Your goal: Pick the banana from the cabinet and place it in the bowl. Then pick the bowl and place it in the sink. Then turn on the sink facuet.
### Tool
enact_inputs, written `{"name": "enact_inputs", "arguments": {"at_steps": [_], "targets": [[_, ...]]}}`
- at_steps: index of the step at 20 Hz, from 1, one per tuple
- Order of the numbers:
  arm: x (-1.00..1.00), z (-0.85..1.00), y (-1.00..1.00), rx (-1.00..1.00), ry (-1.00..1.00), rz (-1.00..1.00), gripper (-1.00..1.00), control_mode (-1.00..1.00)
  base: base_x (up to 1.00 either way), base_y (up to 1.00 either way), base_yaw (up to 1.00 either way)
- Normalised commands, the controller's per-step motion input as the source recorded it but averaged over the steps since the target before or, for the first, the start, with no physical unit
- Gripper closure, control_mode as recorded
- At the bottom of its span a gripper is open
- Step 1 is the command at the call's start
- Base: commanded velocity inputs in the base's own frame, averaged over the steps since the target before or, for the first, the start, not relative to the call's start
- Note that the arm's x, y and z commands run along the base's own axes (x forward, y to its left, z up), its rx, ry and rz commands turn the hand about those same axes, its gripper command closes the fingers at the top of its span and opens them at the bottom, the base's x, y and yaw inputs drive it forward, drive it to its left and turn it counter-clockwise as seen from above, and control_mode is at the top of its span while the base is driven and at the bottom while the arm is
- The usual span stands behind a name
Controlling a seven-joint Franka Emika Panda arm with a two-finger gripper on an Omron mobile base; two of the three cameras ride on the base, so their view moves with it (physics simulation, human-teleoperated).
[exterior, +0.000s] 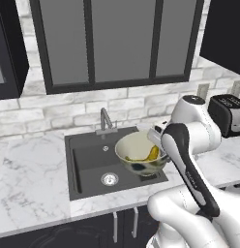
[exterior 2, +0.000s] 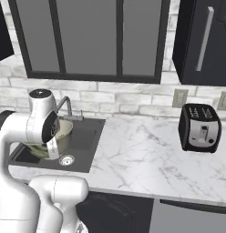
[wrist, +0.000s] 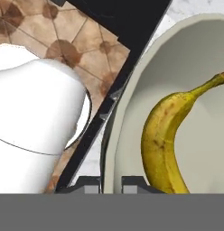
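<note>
My gripper [wrist: 111, 182] is shut on the rim of the bowl [wrist: 195, 54], one fingertip inside the wall and one outside. The yellow banana [wrist: 163, 140] lies inside it. From the left base view the bowl [exterior: 136, 154] hangs tilted over the right half of the black sink [exterior: 88, 167], with the banana [exterior: 151, 154] against its right wall and my hand [exterior: 157, 138] at that side. The sink faucet [exterior: 105, 121] stands behind the basin. In the right base view the bowl [exterior 2: 64, 129] sits behind my arm, and the black cabinet [exterior 2: 192, 45] at upper right is shut.
A black toaster [exterior 2: 200, 127] stands on the marble counter [exterior 2: 133, 154] right of the sink [exterior 2: 85, 145]. A dark-framed window is in the wall over the faucet [exterior 2: 67, 107]. The drain [exterior: 109, 179] lies at the basin's front.
</note>
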Motion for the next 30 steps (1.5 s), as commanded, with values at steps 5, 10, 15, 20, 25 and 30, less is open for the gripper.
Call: {"name": "enact_inputs", "arguments": {"at_steps": [5,10,15,20,25,30], "targets": [[0.89,-0.60,0.00,0.00,-0.02,0.11,1.00,-1.00,0.00,0.00,0.00],[0.77,-0.77,0.03,0.00,0.00,0.24,1.00,-1.00,0.00,0.00,0.00],[0.51,-0.52,0.12,0.00,0.00,0.24,1.00,-1.00,0.00,0.00,0.00],[0.45,-0.24,0.24,-0.01,0.00,0.10,1.00,-1.00,0.00,0.00,0.00],[0.45,-0.16,0.30,-0.04,0.00,0.02,1.00,-1.00,0.00,0.00,0.00],[0.41,-0.32,0.36,-0.06,0.00,0.00,1.00,-1.00,0.00,0.00,0.00]]}}
